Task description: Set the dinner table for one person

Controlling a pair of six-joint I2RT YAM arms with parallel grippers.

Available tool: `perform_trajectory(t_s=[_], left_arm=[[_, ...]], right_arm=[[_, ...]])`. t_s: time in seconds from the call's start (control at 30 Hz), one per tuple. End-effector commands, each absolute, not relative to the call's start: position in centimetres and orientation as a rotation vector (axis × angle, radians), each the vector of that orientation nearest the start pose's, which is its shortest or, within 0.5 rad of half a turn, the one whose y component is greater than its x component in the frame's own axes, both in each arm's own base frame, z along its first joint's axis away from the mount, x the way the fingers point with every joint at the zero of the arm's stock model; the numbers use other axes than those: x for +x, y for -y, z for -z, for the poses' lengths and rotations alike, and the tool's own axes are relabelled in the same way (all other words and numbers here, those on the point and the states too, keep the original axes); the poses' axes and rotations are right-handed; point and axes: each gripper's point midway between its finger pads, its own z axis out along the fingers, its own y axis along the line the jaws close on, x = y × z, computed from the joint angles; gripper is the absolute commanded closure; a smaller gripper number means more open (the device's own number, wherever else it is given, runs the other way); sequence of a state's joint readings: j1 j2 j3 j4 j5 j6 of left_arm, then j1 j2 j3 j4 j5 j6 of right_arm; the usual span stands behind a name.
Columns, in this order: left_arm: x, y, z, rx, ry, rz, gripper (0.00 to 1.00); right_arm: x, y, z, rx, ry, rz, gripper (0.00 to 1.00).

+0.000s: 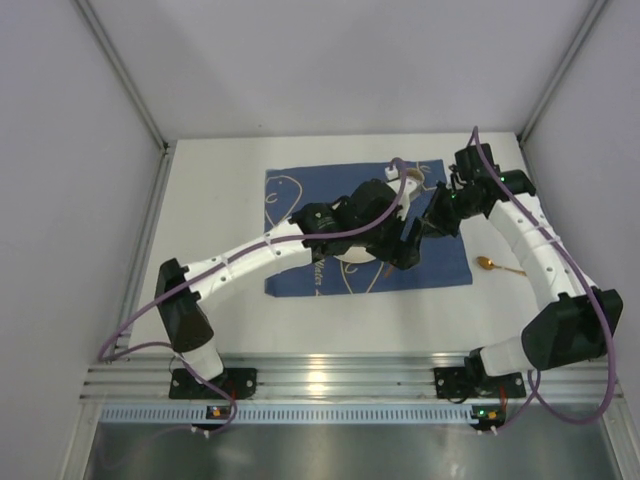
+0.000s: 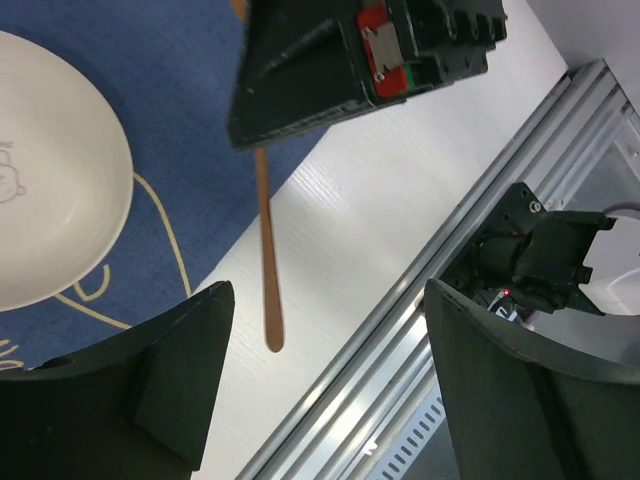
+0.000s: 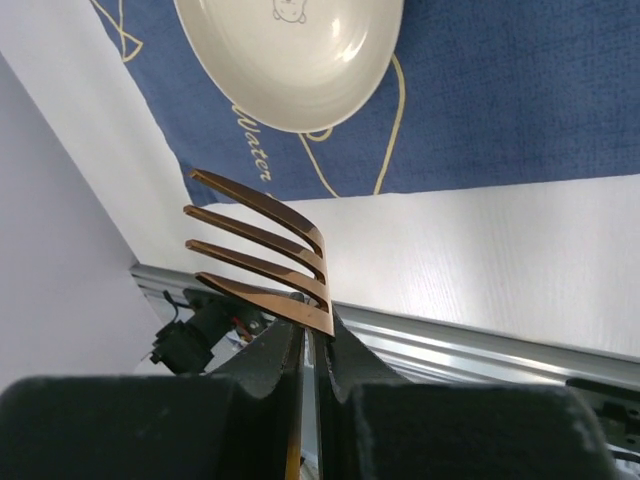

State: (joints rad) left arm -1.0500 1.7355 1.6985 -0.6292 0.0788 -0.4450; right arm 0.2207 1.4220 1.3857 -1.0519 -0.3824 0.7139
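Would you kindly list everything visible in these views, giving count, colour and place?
dinner table: one, white, under everything, with an aluminium rail along the near edge
cloth: one, blue with pale line drawings, mid-table
plate: one, cream, on the cloth
spoon: one, gold, on the bare table right of the cloth
fork: one, copper, off the table, clamped in the right gripper
pale round object: one, at the cloth's far edge, perhaps a cup; too hidden to tell
left gripper: one, black, open, over the cloth's edge beside the plate
right gripper: one, black, shut on the fork
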Motion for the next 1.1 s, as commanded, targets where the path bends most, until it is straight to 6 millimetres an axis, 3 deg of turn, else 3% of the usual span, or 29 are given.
perform_trajectory(t_s=[0.0,0.1,0.23,0.37,0.43,0.5,0.53,0.7,0.73,0.77,0.8,0.83,0.87,0.9,0.93,1.0,1.07], left_arm=[[22.5,41.4,-27.4,0.700,-2.167,0.780,0.18],[22.2,41.3,-24.9,0.738,-2.213,0.752,0.19],[20.9,42.7,-20.8,0.807,-2.311,0.804,0.25],[20.7,43.7,-18.5,0.846,-2.343,0.790,0.30],[21.1,44.0,-17.6,0.845,-2.357,0.764,0.45],[21.6,44.0,-17.4,0.833,-2.356,0.734,0.74],[21.9,44.2,-18.0,0.820,-2.344,0.731,1.00],[23.2,43.1,-19.2,0.750,-2.329,0.635,1.00],[23.3,42.6,-19.0,0.742,-2.337,0.612,1.00],[23.3,42.2,-19.2,0.727,-2.337,0.597,1.00],[23.8,41.3,-19.8,0.693,-2.320,0.557,1.00],[23.7,40.3,-19.2,0.685,-2.341,0.506,1.00],[23.9,39.4,-19.1,0.659,-2.346,0.468,1.00],[24.0,38.6,-19.6,0.634,-2.337,0.444,1.00],[24.5,37.0,-18.6,0.604,-2.346,0.355,1.00],[24.5,34.6,-18.1,0.563,-2.368,0.271,1.00],[24.9,31.3,-16.0,0.507,-2.426,0.158,1.00]], right_arm=[[26.0,-14.9,-21.4,0.506,-2.740,-0.734,1.00],[25.9,-15.2,-22.1,0.495,-2.734,-0.758,1.00],[25.7,-16.4,-23.5,0.485,-2.730,-0.876,1.00],[26.0,-17.2,-25.2,0.490,-2.698,-0.951,1.00],[26.3,-17.5,-26.3,0.480,-2.674,-0.980,1.00],[26.3,-17.6,-26.9,0.467,-2.668,-0.995,1.00],[26.3,-17.7,-26.9,0.461,-2.670,-0.997,1.00],[26.3,-17.5,-25.8,0.432,-2.690,-0.976,1.00],[26.4,-17.4,-25.5,0.434,-2.694,-0.959,0.94],[26.6,-17.3,-25.2,0.419,-2.698,-0.947,0.63],[26.7,-17.2,-25.0,0.420,-2.699,-0.933,0.45],[26.9,-16.9,-24.8,0.423,-2.701,-0.906,0.37],[26.9,-16.7,-24.5,0.426,-2.710,-0.887,0.19],[27.2,-16.5,-24.4,0.428,-2.712,-0.867,0.10],[27.2,-16.1,-24.2,0.436,-2.723,-0.827,0.01],[27.8,-15.2,-24.1,0.444,-2.725,-0.771,0.00],[28.0,-14.3,-24.2,0.449,-2.727,-0.719,0.00]])
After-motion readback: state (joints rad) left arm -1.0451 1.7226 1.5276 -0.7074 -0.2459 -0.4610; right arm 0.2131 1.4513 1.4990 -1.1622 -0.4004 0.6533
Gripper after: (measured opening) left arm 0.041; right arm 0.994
